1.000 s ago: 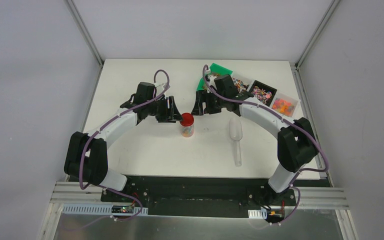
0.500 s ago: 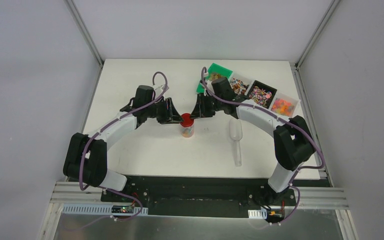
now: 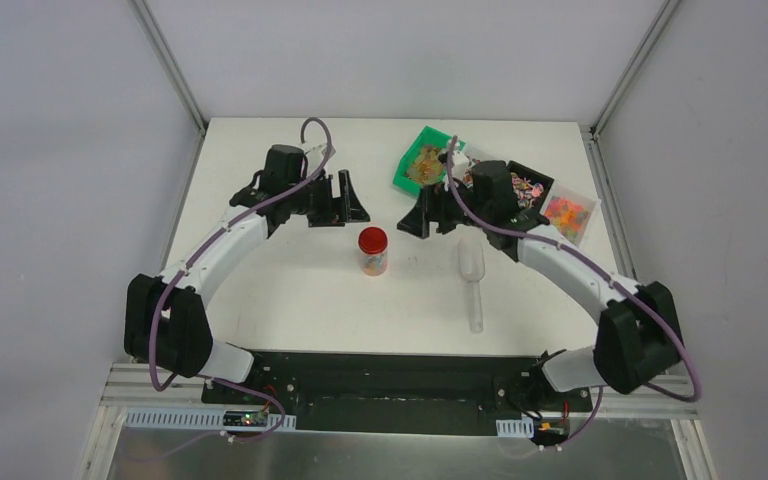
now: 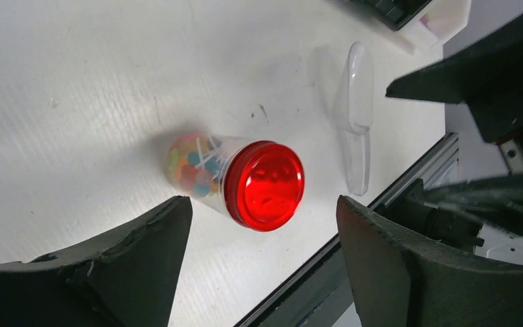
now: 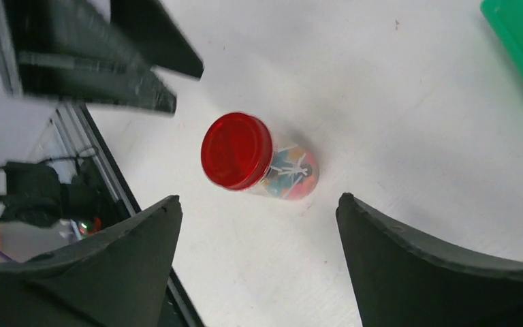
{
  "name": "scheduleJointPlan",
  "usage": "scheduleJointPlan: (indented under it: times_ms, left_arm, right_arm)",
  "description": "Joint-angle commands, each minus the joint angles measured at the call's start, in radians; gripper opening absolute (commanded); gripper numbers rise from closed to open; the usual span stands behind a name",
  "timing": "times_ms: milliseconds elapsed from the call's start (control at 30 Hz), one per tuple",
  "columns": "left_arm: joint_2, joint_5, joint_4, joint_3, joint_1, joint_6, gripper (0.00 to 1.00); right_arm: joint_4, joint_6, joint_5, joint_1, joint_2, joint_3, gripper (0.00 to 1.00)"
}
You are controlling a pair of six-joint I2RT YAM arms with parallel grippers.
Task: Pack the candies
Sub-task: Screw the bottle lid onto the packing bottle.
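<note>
Your landmark: the small clear jar point(image 3: 373, 260), upright on the white table point(image 3: 280, 290), red lid point(image 3: 372, 240) on. Some of the candies point(image 4: 189, 162) sit inside it, a mixed-colour fill visible through the wall below the lid. Your left gripper point(image 3: 345, 203) hangs beyond the jar and to its left, clear of it, fingers point(image 4: 143, 252) spread wide with nothing between them. Your right gripper point(image 3: 422, 218) hangs beyond the jar and to its right, also apart from it, fingers point(image 5: 422, 259) just as wide and gripping nothing. Both wrist views look down at the lid through the open gap. The clear plastic scoop point(image 3: 472, 285) lies flat right of the jar, well apart, handle pointing to the near edge. More candies lie loose in the containers far right of the jar: a green tray point(image 3: 408, 160), then a black tray point(image 3: 540, 172), then a clear tub point(image 3: 582, 195) of orange ones. The right arm hides part of that row.
</note>
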Motion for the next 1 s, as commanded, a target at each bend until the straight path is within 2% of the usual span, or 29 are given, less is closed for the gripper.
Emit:
scheduleJointPlan:
  times_ms: [0,100,200,267,400,533,633,800,967]
  left_arm:
    - [-0.036,-0.048,-0.072,0.095,-0.008,0.089,0.84]
    - [-0.026,-0.079,-0.1,0.125,-0.029,0.116,0.87]
    - [-0.015,-0.142,-0.122,0.14,-0.065,0.137,0.85]
    - [-0.01,-0.198,-0.136,0.147,-0.105,0.155,0.83]
    - [0.006,-0.311,-0.146,0.162,-0.183,0.17,0.82]
    - [0.019,-0.315,-0.13,0.151,-0.201,0.134,0.78]
    - [0.026,-0.335,-0.123,0.144,-0.232,0.153,0.79]
    - [0.015,-0.387,-0.092,0.117,-0.261,0.151,0.8]
    - [0.03,-0.403,-0.077,0.116,-0.286,0.161,0.8]
  right_arm:
    - [0.38,-0.304,-0.111,0.025,-0.142,-0.22,0.89]
    - [0.514,-0.443,-0.072,0.051,-0.182,-0.319,0.94]
    - [0.548,-0.535,-0.077,0.069,-0.131,-0.331,0.95]
    - [0.632,-0.582,-0.101,0.087,-0.086,-0.359,0.96]
    - [0.857,-0.579,-0.085,0.121,0.0,-0.416,0.96]
    - [0.974,-0.602,-0.03,0.177,0.097,-0.414,0.95]
    - [1.074,-0.596,-0.007,0.198,0.16,-0.426,0.95]
    - [1.347,-0.535,0.044,0.228,0.281,-0.461,0.91]
    - [1.407,-0.601,0.102,0.267,0.364,-0.458,0.91]
